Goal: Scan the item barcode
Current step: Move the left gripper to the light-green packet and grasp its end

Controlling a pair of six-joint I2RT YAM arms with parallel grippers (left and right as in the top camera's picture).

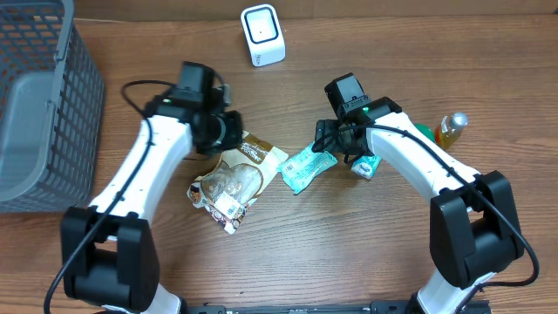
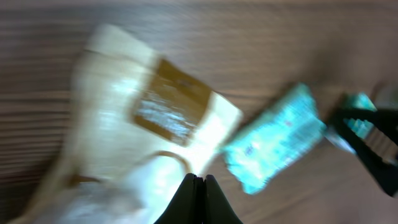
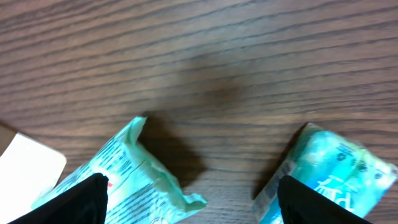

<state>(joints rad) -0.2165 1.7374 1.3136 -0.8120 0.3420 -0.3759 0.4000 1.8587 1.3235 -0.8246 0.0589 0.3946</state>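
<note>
Snack bag (image 1: 231,179), cream with a brown label, lies flat near the middle of the wooden bench (image 1: 349,253). A grey basket (image 1: 83,105) stands well to the left of the bag. The left tool (image 2: 198,186) hangs over the bag's upper part, clenched and grasping nothing; the blurred view does not show if it touches. A teal packet (image 1: 307,167) lies just right of the bag. Over it the right tool (image 3: 196,202) is released. A white scanner (image 1: 262,35) stands well behind the bag. A second teal packet (image 1: 366,166) and a small bottle (image 1: 451,129) lie further right.
</note>
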